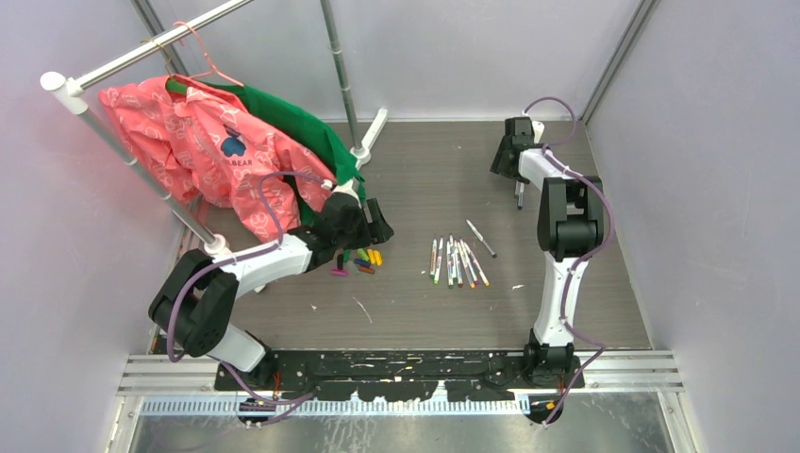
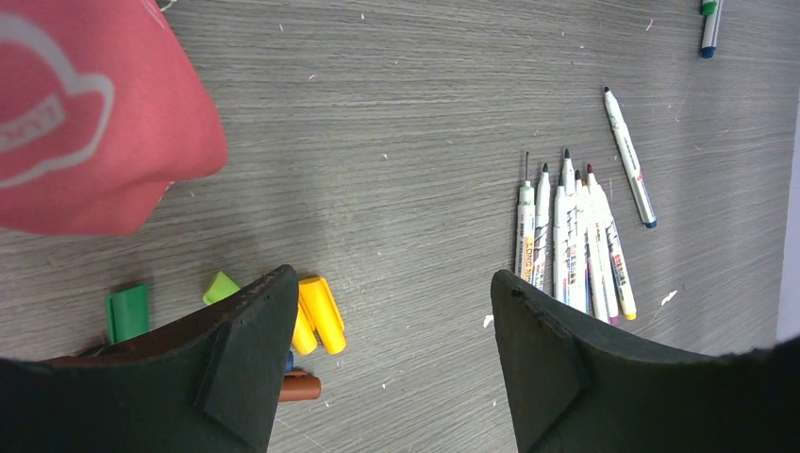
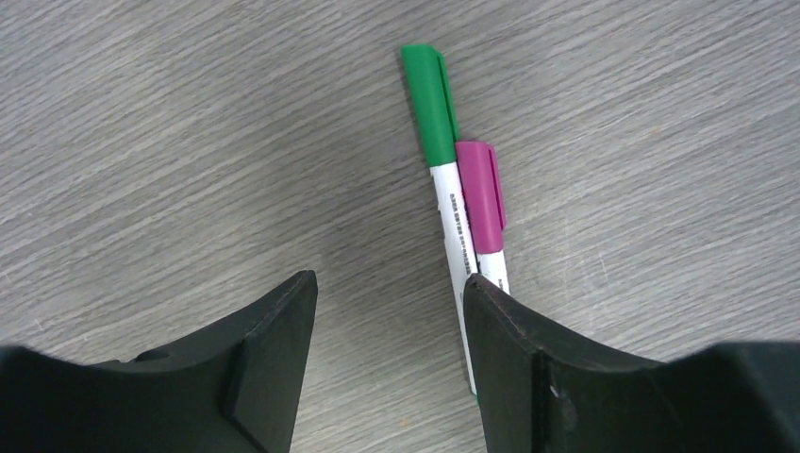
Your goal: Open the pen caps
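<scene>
Well, nearest to me, just left of the centre of the top view, my left gripper (image 1: 379, 230) hangs low over the table (image 1: 425, 311), jaws spread with nothing between them. Its wrist camera shows the loose caps (image 2: 323, 313) bunched at the lower left of the frame. They lie flat beside and partly behind the left finger: yellow, two greens and a brown one. In the top view that bunch sits just below the gripper, left of centre. A little to the right, at frame centre, the bare pens (image 1: 458, 261) lie side by side in a tight row with their tips showing. One lone pen (image 1: 480, 238) lies just above them, apart.

Farther up, at the upper right, my right gripper (image 1: 517, 177) points down at the table, jaws also wide and holding nothing. Its camera shows two capped pens (image 3: 455, 226) touching side by side, one wearing a green cap (image 3: 431, 104), the other a purple cap (image 3: 481, 184). Their barrels run down behind the right finger. Far upper left, a pink shirt (image 1: 189, 142) hangs on a rail (image 1: 132, 55).
</scene>
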Tool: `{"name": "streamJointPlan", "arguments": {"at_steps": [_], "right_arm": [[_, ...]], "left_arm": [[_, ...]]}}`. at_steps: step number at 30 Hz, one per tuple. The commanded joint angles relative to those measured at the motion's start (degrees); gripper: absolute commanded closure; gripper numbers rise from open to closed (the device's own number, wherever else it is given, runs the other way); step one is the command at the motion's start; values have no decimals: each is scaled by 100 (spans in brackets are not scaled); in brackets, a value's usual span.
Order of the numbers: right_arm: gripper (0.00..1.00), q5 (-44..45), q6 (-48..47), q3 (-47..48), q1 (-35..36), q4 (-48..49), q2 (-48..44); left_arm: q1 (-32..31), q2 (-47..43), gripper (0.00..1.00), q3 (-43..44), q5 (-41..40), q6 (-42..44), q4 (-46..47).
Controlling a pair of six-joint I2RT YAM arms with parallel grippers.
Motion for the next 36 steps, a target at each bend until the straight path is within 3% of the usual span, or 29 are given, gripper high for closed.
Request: {"name": "streamJointPlan", "arguments": {"at_steps": [1,25,28,32,36], "right_arm": [[37,-24,-13,359,-78,-161,33],[40,-276,-10,850,-118,-832,399],[47,-306,35,902,-117,-991,441],[71,-308,79,883,-119,-1212,477],[82,-298,80,746,-275,-1275,398]], "left_arm": [[-14,-77,26,-16,-106,-28,305],[-7,-135,26,-52,-106,-48,324],[-1,-142,26,-60,-106,-49,324],[-3,-206,26,-77,-97,-49,308],[-3,-274,26,-111,-89,-74,291]]}}
